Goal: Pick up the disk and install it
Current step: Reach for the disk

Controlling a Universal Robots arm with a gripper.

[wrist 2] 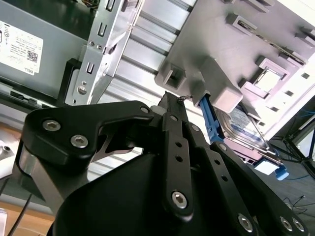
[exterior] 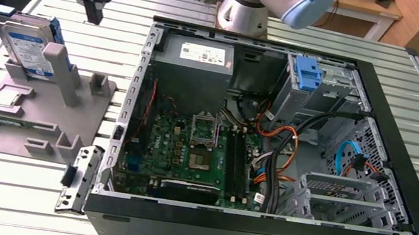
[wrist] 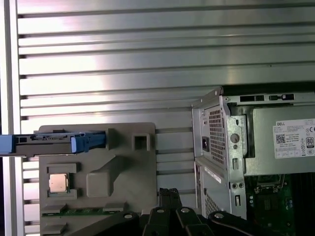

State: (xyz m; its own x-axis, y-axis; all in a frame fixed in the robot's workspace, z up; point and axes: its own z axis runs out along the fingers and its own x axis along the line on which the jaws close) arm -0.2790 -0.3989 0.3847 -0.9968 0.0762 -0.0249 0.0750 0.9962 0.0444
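The disk (exterior: pixel 30 46) is a silver drive with a white-and-blue label and blue rails. It stands on edge in a grey holder (exterior: pixel 30 119) at the exterior view's left. The first wrist view shows the disk (wrist: pixel 49 142) edge-on, and the second wrist view shows part of the disk (wrist 2: pixel 241 125) behind the holder's post. My gripper (exterior: pixel 92 13) hangs above the table behind the holder, a little toward the case and apart from the disk. Its dark fingers (wrist 2: pixel 170 105) are pressed together with nothing between them, which the first wrist view confirms at the gripper (wrist: pixel 170 192).
The open computer case (exterior: pixel 409 144) lies on its side right of the holder. Inside are a grey power-supply box (exterior: pixel 196 53), a motherboard (exterior: pixel 186 152), cables and a metal cage with a blue latch (exterior: pixel 309 73). A chip (wrist: pixel 58 183) rests on the holder. A loose bracket (exterior: pixel 76 178) lies by the case.
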